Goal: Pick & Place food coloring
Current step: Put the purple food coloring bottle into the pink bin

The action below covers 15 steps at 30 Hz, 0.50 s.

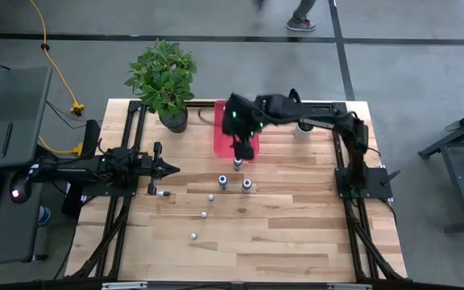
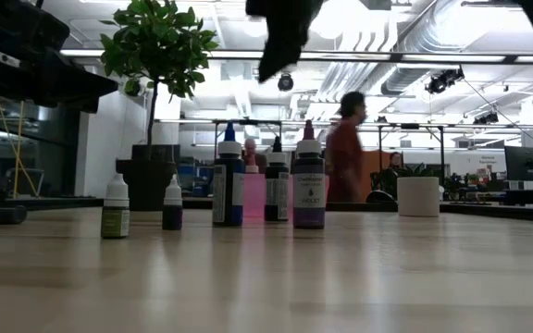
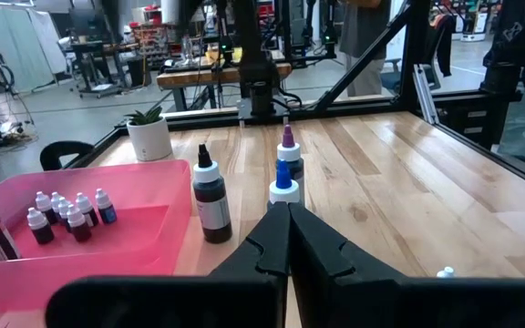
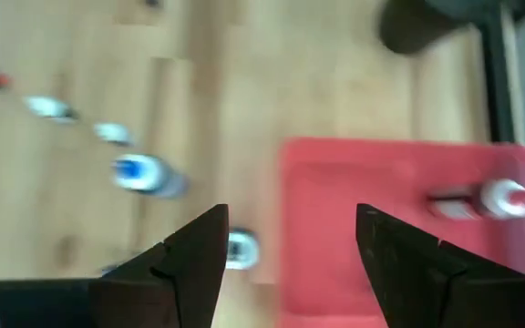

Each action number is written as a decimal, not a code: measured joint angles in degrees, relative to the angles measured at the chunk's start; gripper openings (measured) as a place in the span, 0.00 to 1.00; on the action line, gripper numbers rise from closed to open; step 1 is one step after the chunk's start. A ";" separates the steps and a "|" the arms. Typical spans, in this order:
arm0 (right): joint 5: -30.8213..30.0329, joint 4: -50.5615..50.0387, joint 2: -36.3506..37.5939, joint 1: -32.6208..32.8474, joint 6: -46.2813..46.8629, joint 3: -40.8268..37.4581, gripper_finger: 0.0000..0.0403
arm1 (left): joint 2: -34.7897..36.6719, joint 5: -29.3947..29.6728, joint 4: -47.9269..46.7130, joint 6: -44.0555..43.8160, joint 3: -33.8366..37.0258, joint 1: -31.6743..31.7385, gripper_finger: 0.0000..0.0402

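The food coloring bottles are split between table and tray. A dark bottle point(image 3: 210, 196), a blue one point(image 3: 283, 187) and a purple one point(image 3: 288, 150) stand upright on the wood, with smaller ones point(image 1: 204, 214) scattered nearer the front edge. Several tiny bottles point(image 3: 62, 214) stand in the pink tray point(image 1: 222, 129), and one larger bottle point(image 4: 490, 200) stands upright there. My right gripper point(image 4: 290, 219) hangs open above the tray's near edge point(image 1: 242, 153), with nothing between its fingers. My left gripper point(image 3: 285, 228) rests shut at the table's left point(image 1: 163, 169).
A leafy plant in a dark pot point(image 1: 167, 80) stands at the far left corner, just left of the tray. A small white pot point(image 1: 303, 129) sits at the far right under my right arm. Bare wood lies toward the near and right edges. People walk beyond the table.
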<state>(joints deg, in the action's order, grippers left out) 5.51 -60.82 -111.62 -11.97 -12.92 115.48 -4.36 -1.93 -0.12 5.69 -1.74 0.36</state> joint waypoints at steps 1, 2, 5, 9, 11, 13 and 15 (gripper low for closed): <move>-0.37 -0.40 0.59 1.73 0.69 0.00 0.56 | -0.02 0.00 0.00 0.00 -0.02 -0.02 0.00; -0.82 -1.00 0.97 3.47 1.22 0.00 0.56 | 0.00 0.00 0.00 0.00 -0.01 0.00 0.00; -2.31 -1.92 1.60 8.38 2.92 0.00 0.56 | -0.02 0.00 0.00 -0.02 0.00 -0.01 0.00; -4.54 -0.87 1.58 12.97 5.99 0.00 0.56 | -0.02 0.00 0.00 0.00 0.00 -0.02 0.00; -6.80 0.21 1.11 14.62 7.56 0.05 0.56 | -0.01 0.00 0.00 -0.02 -0.01 -0.01 0.00; -8.40 1.21 0.46 15.97 9.76 0.07 0.56 | 0.00 0.00 0.00 0.00 0.00 -0.02 0.00; -8.71 2.69 -0.65 17.13 12.36 0.11 0.56 | -0.02 0.00 0.00 0.00 0.00 0.00 0.00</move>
<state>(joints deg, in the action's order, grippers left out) -3.20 -58.13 -112.27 5.16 -0.56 115.59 -4.38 -1.93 -0.12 5.69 -1.74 0.36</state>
